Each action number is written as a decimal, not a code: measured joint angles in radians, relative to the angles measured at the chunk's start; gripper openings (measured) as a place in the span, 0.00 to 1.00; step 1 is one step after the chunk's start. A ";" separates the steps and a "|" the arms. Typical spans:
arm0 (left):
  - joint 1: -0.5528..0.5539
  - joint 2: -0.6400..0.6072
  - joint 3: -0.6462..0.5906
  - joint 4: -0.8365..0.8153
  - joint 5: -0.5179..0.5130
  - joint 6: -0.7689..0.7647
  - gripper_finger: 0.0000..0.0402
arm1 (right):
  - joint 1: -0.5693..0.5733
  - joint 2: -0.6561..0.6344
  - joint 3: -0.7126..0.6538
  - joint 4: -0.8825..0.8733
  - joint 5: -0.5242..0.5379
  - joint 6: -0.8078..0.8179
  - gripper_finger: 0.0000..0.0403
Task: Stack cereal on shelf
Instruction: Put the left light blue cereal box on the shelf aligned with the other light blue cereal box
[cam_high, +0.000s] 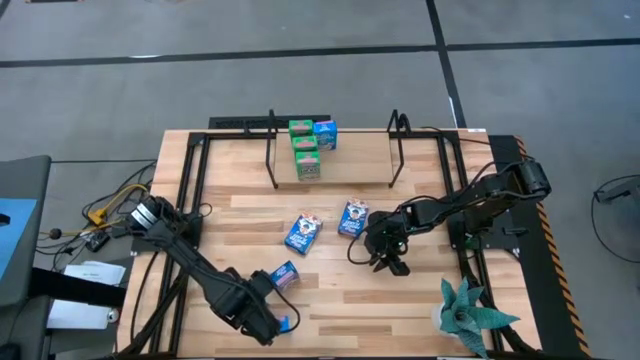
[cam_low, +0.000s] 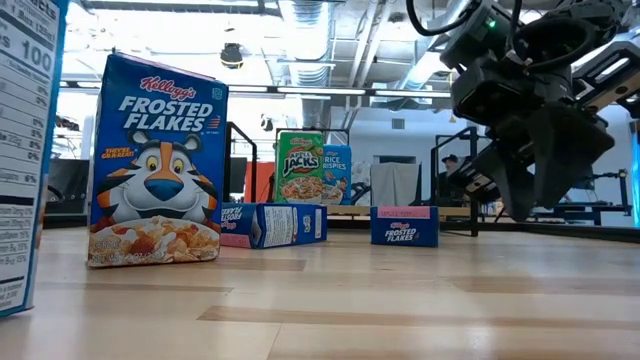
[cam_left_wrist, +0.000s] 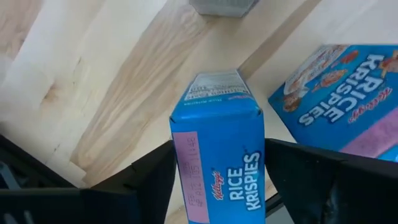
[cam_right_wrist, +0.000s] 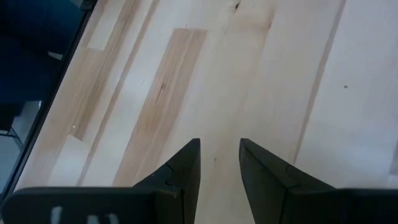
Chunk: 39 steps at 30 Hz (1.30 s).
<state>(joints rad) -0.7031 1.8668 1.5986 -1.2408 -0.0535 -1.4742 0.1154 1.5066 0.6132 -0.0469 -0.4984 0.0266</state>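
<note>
Left gripper (cam_left_wrist: 214, 180) straddles a Rice Krispies box (cam_left_wrist: 217, 149) at the table's near-left edge, fingers beside it, grip not yet certain; four boxes sit on the shelf (cam_high: 350, 170), four lie loose on the table, right gripper (cam_high: 392, 262) hovers narrow, empty.

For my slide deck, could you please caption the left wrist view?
Left gripper straddles a Rice Krispies box on the table.
</note>
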 joint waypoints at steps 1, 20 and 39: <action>0.001 0.000 0.000 -0.001 -0.004 0.000 0.56 | 0.000 0.000 0.000 -0.003 0.000 -0.001 0.34; 0.032 0.001 0.000 -0.003 0.042 0.025 0.40 | 0.000 0.000 0.000 -0.005 -0.001 -0.013 0.34; 0.123 -0.025 0.000 -0.086 0.105 0.217 0.36 | -0.013 0.000 0.000 -0.031 -0.013 -0.036 0.34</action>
<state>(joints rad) -0.5802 1.8418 1.5990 -1.3265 0.0518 -1.2573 0.1028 1.5066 0.6132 -0.0776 -0.5110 -0.0090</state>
